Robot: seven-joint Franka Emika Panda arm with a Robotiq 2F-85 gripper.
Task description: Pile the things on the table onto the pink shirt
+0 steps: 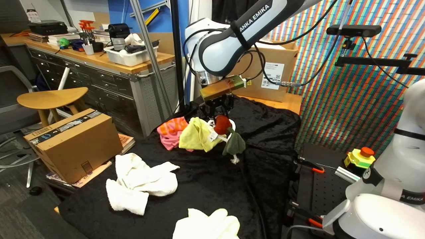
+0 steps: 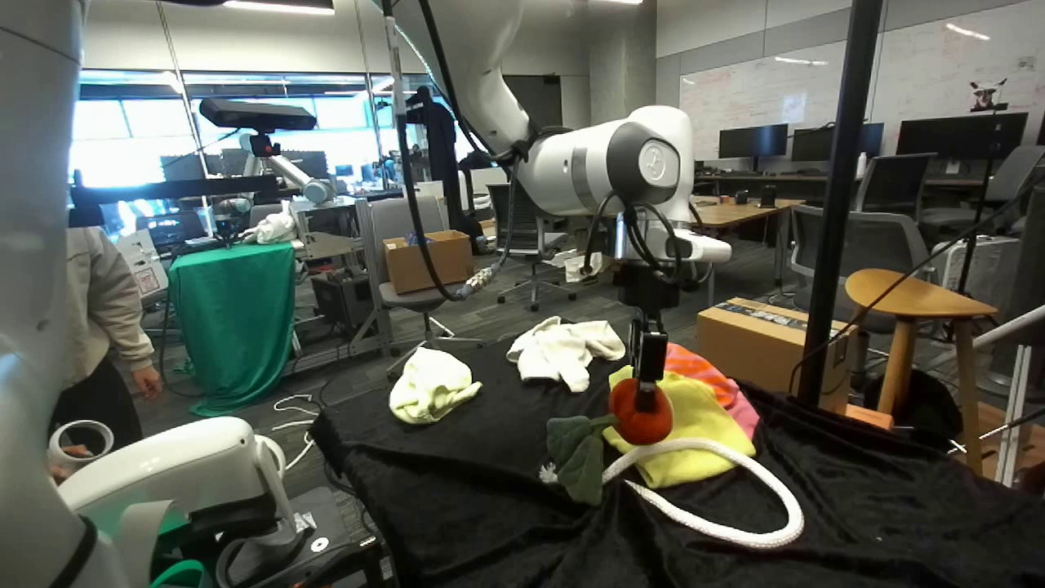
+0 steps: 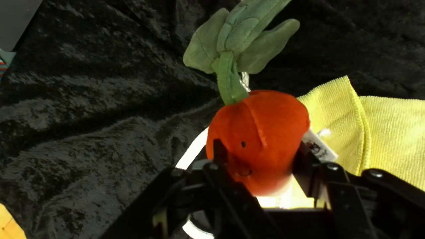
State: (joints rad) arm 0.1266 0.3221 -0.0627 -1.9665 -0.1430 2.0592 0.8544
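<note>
A pink and orange shirt [image 1: 170, 135] lies crumpled on the black-covered table; it also shows in an exterior view [image 2: 739, 407]. A yellow cloth [image 1: 196, 135] lies partly over it and shows at the right of the wrist view [image 3: 395, 132]. My gripper [image 3: 261, 155] is opening on a red plush toy [image 3: 265, 122] with green leaves, its fingers on both sides. The toy is beside and partly over the yellow cloth [image 2: 694, 416]. A white rope [image 2: 759, 535] loops on the table under and around the toy. Whether the toy touches the cloth cannot be told.
A white cloth [image 1: 142, 182] and a pale yellow cloth [image 1: 207, 225] lie apart on the table [image 1: 199, 186]. They also show in an exterior view [image 2: 563, 351] [image 2: 433, 388]. A black pole [image 2: 841, 196] and a cardboard box [image 2: 759, 343] stand beyond the shirt side.
</note>
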